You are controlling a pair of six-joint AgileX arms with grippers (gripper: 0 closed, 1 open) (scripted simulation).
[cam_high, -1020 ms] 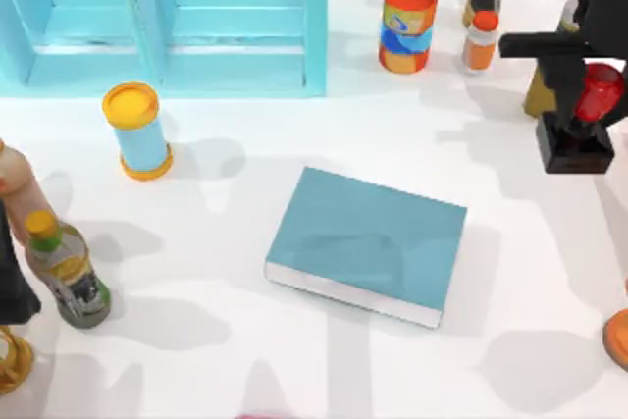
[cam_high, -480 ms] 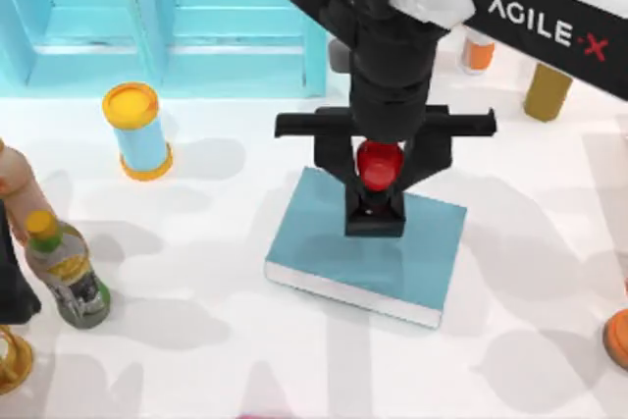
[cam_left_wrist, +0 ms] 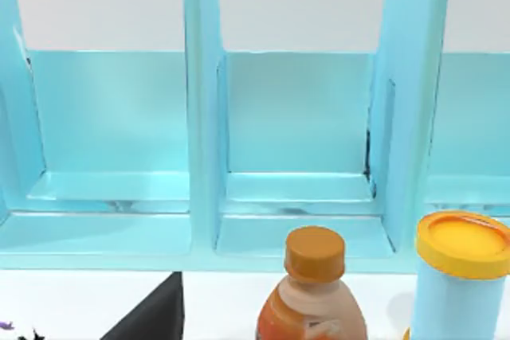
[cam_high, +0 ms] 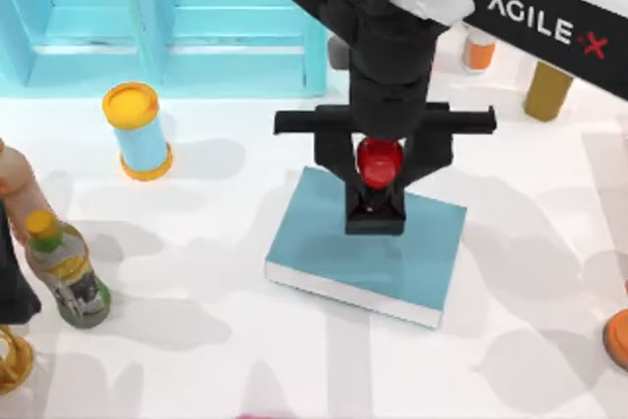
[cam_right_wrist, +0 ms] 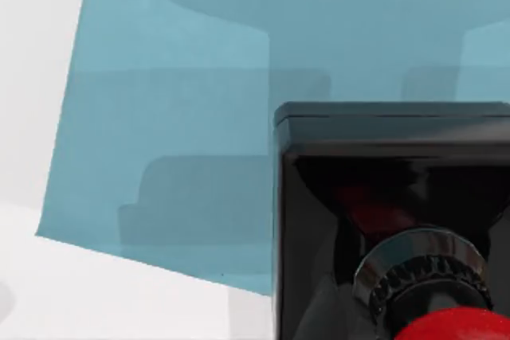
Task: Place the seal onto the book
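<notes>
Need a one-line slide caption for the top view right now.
Right gripper holds the seal by its red knob over the teal book; left arm parked at the table's left edge.

White letters reading "AGILE·X", with a red X mark at the end, stood on the black casing of the right arm point(cam_high: 535, 22) near the table's far right corner. The bottle and can labels were too small to be read.

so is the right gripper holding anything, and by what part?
Yes: the right gripper grips the seal by its red ball knob, black base hanging over the book.
</notes>
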